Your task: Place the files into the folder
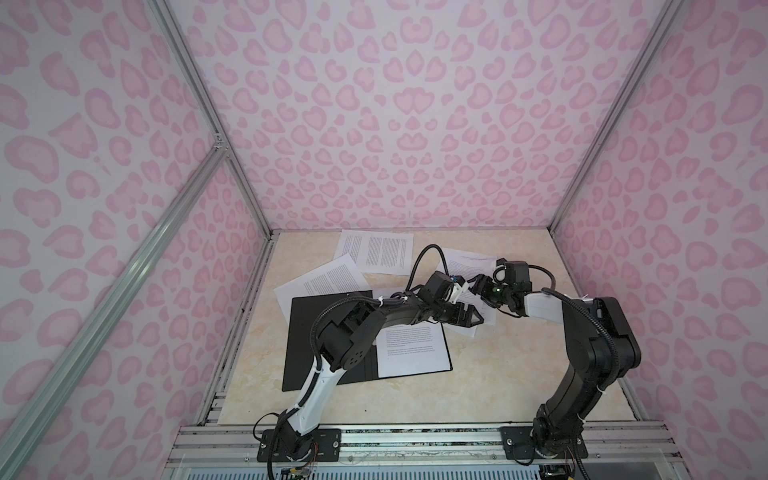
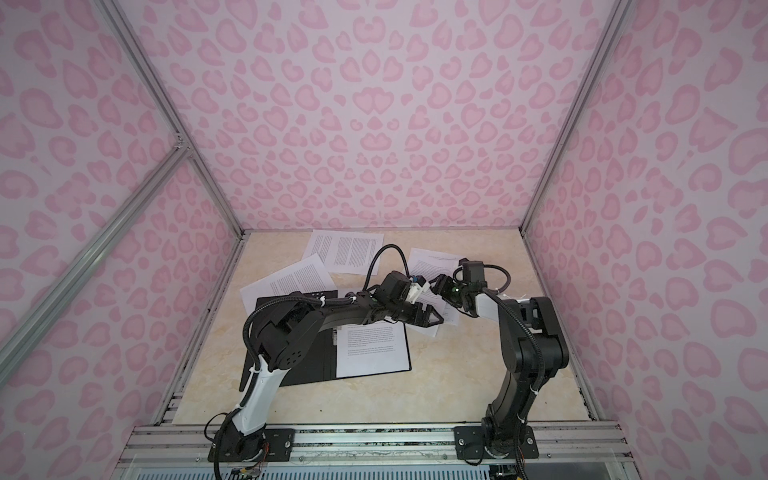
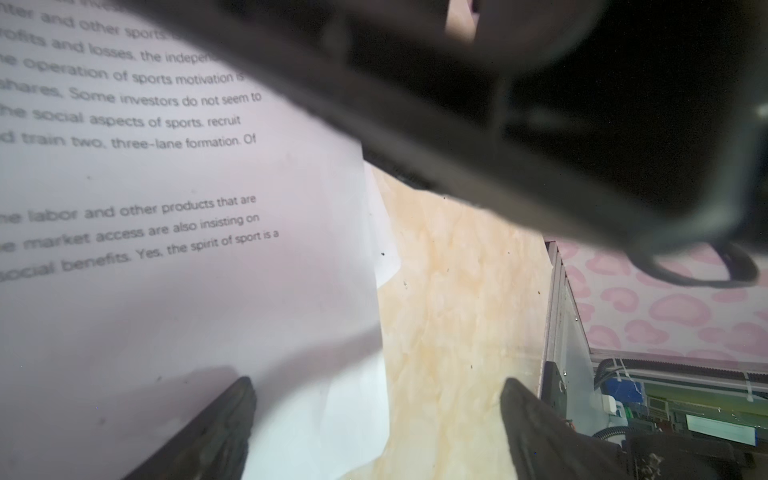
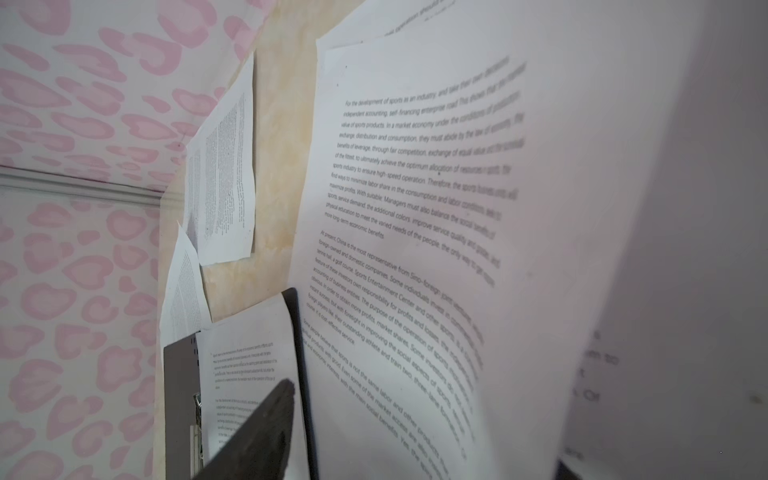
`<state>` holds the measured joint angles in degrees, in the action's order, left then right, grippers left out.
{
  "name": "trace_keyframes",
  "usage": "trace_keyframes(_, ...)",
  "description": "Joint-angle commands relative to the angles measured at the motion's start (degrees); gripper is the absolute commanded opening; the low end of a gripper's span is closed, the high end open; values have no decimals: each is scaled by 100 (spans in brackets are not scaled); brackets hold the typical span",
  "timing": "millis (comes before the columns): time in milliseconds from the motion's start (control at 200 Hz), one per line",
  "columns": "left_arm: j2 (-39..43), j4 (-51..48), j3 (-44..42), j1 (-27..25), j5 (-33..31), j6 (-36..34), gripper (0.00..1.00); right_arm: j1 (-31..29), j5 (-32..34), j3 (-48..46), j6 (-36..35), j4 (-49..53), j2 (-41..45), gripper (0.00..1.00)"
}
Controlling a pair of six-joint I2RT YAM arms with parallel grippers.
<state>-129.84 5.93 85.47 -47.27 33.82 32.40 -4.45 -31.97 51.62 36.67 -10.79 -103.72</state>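
Note:
The folder (image 1: 301, 338) (image 2: 309, 368) lies open on the table with its black inside up. One white printed file (image 1: 415, 353) (image 4: 245, 345) rests on its right half. Several other files lie loose behind it, among them one at the back (image 1: 378, 251) and one by the folder's far left corner (image 1: 324, 286). My left gripper (image 1: 477, 319) (image 3: 376, 399) hovers open over the edge of a file (image 3: 166, 291) just right of the folder. My right gripper (image 1: 481, 286) faces it from behind, jaws apart. A bowed, lifted file (image 4: 415, 208) hides one finger; the other finger (image 4: 270, 419) shows.
The beige marble-look table (image 1: 478, 382) is boxed in by pink patterned walls (image 1: 415, 124) on three sides. An aluminium rail (image 1: 415, 436) with both arm bases runs along the front. Both wrists crowd together just right of the folder's far corner.

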Motion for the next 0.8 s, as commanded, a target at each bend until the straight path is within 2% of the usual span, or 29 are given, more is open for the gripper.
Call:
trace_keyframes(0, -164, -1333, -101, 0, -429, 117, 94, 3, 60, -58, -193, 174, -36, 66)
trace_keyframes(145, -171, -1321, -105, -2, -412, 126, 94, 0, 39, -309, -21, -197, -60, 58)
trace_keyframes(365, -129, -1298, -118, 13, -395, 109, 94, 16, -23, -606, 254, -728, -118, 34)
trace_keyframes(540, -41, -1262, -119, 37, -350, 47, 94, 58, -135, -706, 351, -881, 6, 0)
trace_keyframes(795, 329, -1314, 63, 59, -258, -115, 94, 57, -114, -652, 289, -527, 276, 0)
